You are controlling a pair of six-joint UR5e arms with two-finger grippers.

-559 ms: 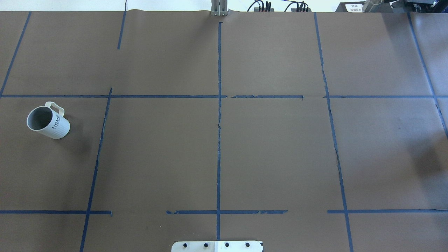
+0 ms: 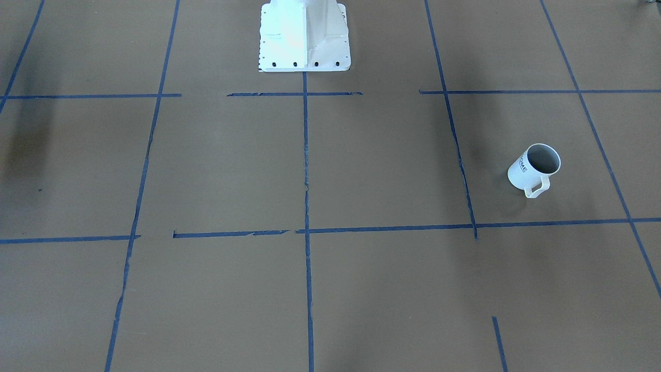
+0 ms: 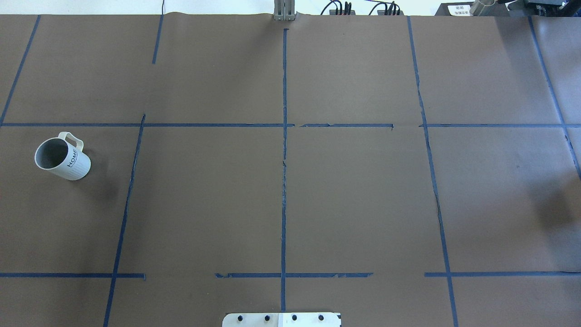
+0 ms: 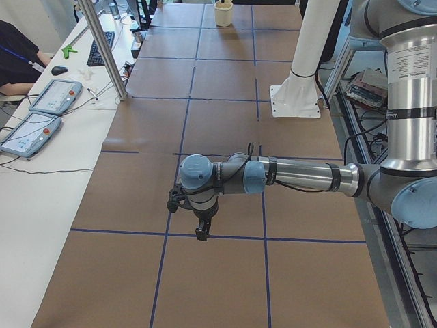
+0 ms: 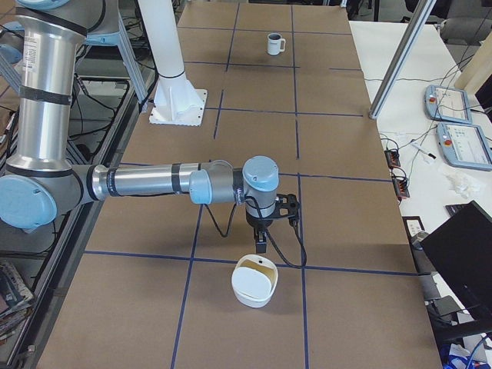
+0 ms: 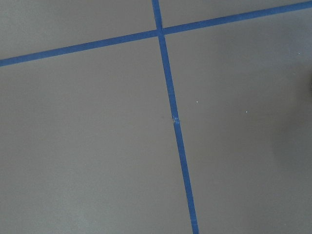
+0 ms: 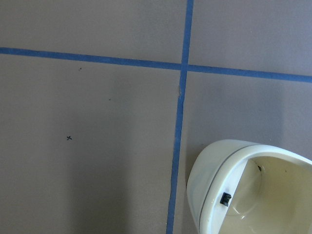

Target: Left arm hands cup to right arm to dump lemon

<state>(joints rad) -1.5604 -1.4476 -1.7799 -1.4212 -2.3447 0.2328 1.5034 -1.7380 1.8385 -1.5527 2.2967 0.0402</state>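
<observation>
The white cup (image 3: pixel 62 156) with "HOME" on its side stands upright at the table's left, handle toward the far side. It also shows in the front-facing view (image 2: pixel 534 166) and far off in the exterior right view (image 5: pixel 275 44). Its inside shows only grey, and the lemon shows in no view. The left gripper (image 4: pixel 202 234) hangs high over the table's left end. It shows only in the exterior left view, where the arm covers the cup's place; I cannot tell if it is open or shut. The right gripper (image 5: pixel 261 247) hangs over the right end, and I cannot tell its state either.
A cream-white open container (image 5: pixel 254 281) sits on the table just below the right gripper. It also shows in the right wrist view (image 7: pixel 253 190) and far off in the exterior left view (image 4: pixel 222 12). The robot's white base (image 2: pixel 304 36) stands at mid-table edge. Blue tape lines grid the brown table.
</observation>
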